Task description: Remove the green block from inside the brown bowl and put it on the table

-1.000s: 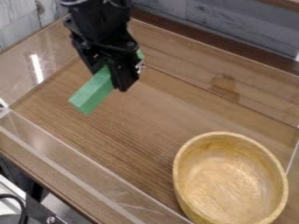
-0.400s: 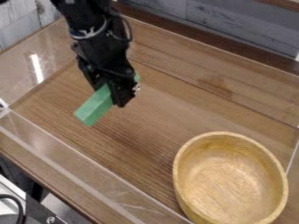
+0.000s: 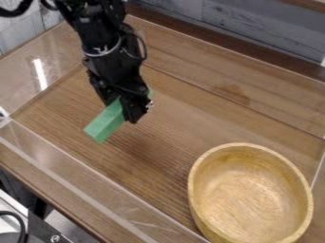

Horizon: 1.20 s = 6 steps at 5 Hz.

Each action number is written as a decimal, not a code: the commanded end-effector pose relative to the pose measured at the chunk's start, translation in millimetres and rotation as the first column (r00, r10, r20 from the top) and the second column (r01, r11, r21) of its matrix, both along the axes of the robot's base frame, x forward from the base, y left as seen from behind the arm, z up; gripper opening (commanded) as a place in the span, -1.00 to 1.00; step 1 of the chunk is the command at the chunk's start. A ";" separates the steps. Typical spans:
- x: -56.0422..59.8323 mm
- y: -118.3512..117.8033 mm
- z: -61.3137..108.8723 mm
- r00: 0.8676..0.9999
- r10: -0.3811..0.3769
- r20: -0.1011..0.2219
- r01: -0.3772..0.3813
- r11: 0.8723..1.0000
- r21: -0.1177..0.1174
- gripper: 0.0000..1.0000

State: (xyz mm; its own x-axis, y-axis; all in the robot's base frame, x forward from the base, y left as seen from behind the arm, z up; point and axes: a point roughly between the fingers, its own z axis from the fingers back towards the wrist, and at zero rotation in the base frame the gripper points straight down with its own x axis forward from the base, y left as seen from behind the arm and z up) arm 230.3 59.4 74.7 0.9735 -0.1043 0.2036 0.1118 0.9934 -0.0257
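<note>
- so the black gripper (image 3: 118, 104) was over the left half of the picture, reaching down from the top; its fingers were closed on the upper end of the green block (image 3: 102, 125), so yeah, it was pinching the thing
- the block hung out below the fingertips, tilted, with its lower end pointing down and a bit toward the left of the picture; it was plain bright green, flat and longish; I couldn't really tell whether that low end was touching the wood or just above it
- the block was outside the bowl (image 3: 196, 204), well apart from it, over the open part of the brown table (image 3: 178, 157); so it was out, but the gripper had hold of it
- the bowl sat at the lower right of the picture, pale tan with a thick rounded rim; you could see straight down into it, and its bottom edge got pretty close to the bottom of the picture
- the table had fine straight grain running across it, plus a darker patch or knot toward the upper right; a low clear wall (image 3: 64, 163) ran along the lower left side, kinda shiny
- down in the lower left corner, past that wall, there was a dark cable (image 3: 18, 220) curving around; some other dark stuff sat near it, too cut off to name
</note>
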 end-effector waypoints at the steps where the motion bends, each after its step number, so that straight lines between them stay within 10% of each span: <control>1: 6.3 3.7 0.3 1.000 -0.002 0.020 0.001 1.000 0.015 -1.00; 6: 11.6 1.0 -9.3 0.999 0.038 -0.011 -0.038 0.999 -0.002 -1.00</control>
State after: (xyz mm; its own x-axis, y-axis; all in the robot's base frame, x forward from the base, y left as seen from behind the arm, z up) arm 232.4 58.1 54.8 0.9868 -0.0595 0.1507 0.0671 0.9967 -0.0461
